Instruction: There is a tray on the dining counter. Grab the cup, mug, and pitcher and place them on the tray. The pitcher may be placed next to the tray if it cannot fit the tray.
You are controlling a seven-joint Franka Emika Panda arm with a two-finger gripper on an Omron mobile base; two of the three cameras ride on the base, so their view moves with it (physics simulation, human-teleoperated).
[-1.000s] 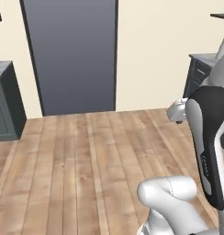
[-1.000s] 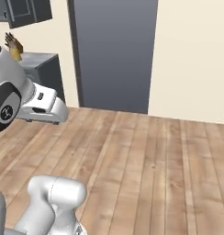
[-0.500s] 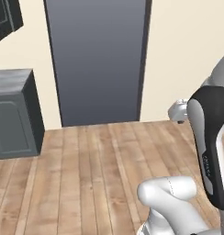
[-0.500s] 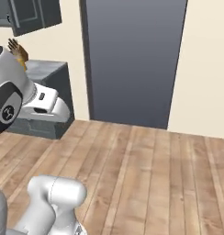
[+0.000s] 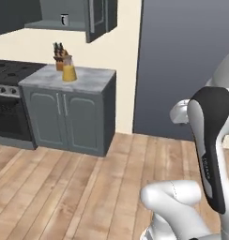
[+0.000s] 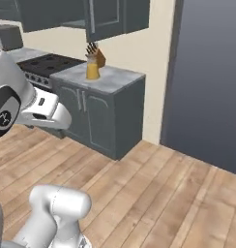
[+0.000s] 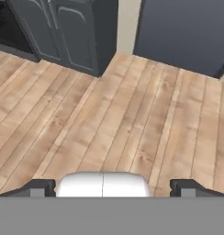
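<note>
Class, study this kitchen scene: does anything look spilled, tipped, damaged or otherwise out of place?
Nothing stands out. The pitcher stands upright on the grey cabinet counter beside the knife block, with no spill showing. The wooden floor looks clean.

Floor (image 7: 132, 114): bare planks, open passage.
Cabinet (image 5: 72, 117): blocks left side.
Surface: pitcher (image 5: 69, 71) just beside knife block (image 5: 59, 55).
</note>
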